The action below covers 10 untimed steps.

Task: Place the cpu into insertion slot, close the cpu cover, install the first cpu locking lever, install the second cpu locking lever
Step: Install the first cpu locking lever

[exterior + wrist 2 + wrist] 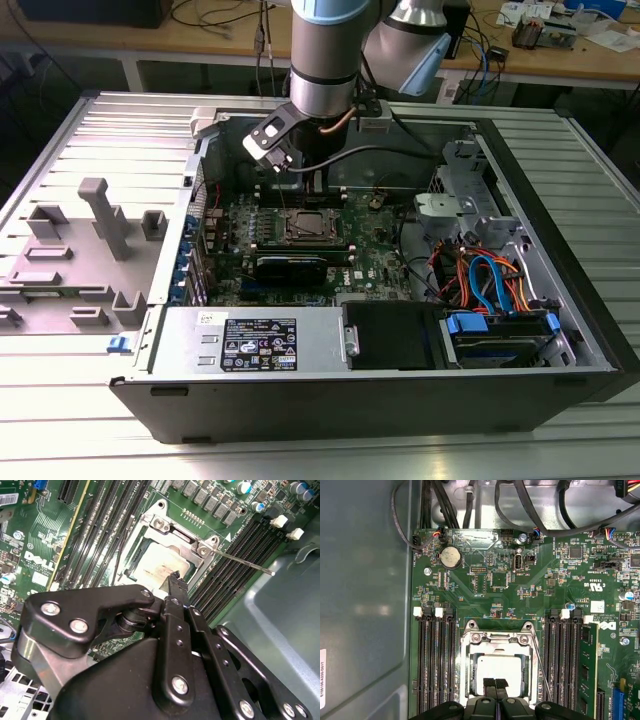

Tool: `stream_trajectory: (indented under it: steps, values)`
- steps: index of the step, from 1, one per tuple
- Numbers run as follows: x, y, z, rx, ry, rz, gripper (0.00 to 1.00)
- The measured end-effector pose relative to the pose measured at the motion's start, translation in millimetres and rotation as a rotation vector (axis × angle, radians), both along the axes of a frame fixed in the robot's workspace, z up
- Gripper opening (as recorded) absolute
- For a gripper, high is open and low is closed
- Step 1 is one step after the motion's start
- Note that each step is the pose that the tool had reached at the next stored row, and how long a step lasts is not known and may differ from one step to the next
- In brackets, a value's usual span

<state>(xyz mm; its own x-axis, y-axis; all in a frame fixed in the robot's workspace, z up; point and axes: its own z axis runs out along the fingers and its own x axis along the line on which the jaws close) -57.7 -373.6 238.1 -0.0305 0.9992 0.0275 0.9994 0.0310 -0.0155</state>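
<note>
pincer (495,684) hangs right over the socket (306,228), fingertips (175,578) pressed together, nothing pinched between them. straight under the tips lies the cpu (499,666), seated flat, grey top showing. are the tips touching it or just above it? can't tell. the cover (497,639) is down around the cpu, framing it on all sides of the pincer. just beside the pincer a thin lever (245,563) juts out free of the frame, slanting over the memory slots (436,665).
</note>
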Motion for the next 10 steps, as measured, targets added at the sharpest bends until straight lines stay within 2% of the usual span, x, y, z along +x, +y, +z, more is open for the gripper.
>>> stream_trajectory:
  steps: [2, 4, 6, 10]
  values:
    - [0.0, -0.1, 0.1, -0.0001, 0.0001, 0.026, 0.11]
    - [0.0, 0.0, 0.0, 0.0, 0.0, 0.086, 0.11]
    - [0.0, 0.0, 0.0, 0.0, 0.0, 0.129, 0.11]
    - [0.0, 0.0, 5.4, -0.0004, 0.0001, 0.151, 0.11]
